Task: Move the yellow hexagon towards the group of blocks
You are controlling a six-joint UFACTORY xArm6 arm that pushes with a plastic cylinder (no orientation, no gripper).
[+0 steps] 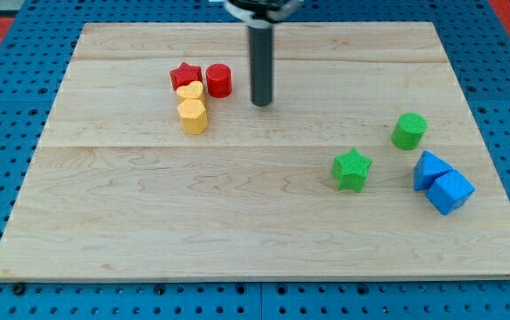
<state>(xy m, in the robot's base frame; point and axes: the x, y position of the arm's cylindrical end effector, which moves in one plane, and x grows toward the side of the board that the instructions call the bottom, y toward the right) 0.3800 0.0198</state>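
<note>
The yellow hexagon (193, 116) lies at the upper left of the wooden board, touching a yellow heart-shaped block (189, 92) just above it. A red star (185, 76) and a red cylinder (219, 80) sit right above those, so the four form one cluster. My tip (261, 103) is on the board to the right of this cluster, about a block's width from the red cylinder and up and to the right of the yellow hexagon, touching no block.
A green cylinder (409, 130), a green star (352, 169) and two blue blocks (431, 167) (450, 191) stand at the view's right. The wooden board (148, 222) lies on a blue pegboard.
</note>
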